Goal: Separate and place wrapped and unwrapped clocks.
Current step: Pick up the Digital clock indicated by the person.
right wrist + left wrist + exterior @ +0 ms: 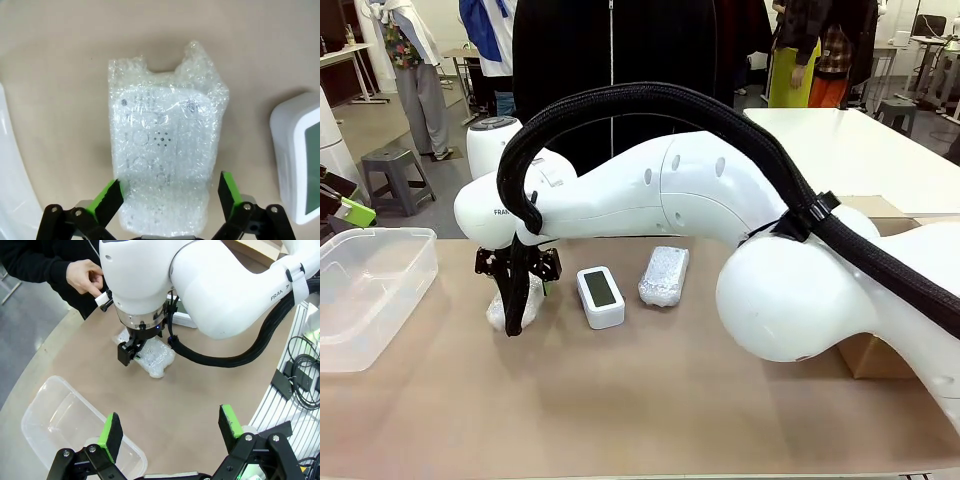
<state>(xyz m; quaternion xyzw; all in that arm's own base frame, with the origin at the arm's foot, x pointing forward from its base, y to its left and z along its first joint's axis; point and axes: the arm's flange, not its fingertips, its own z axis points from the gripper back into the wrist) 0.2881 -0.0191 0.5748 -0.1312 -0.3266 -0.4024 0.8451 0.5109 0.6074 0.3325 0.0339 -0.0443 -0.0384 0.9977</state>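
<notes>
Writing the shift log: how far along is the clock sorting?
Done: nothing sorted; everything lies on the table. In hand: the right gripper, fingers open, straddles the left bundle, not yet closed. Left: that bundle, the other bundle and the bare clock.

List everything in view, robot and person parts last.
Bare clock: one, white with dark screen, table middle.
Wrapped clocks: two, white bubble wrap; one left of the bare clock, one right of it.
Bin: one, clear, table's left end.
Cardboard box: one, brown, right side.
Table: one, tan.
Left end effector: black with green pads, open, near the bin.
Right end effector: same colours, open, straddling the left wrapped clock.
Person's hand: one, by the right arm's wrist.
</notes>
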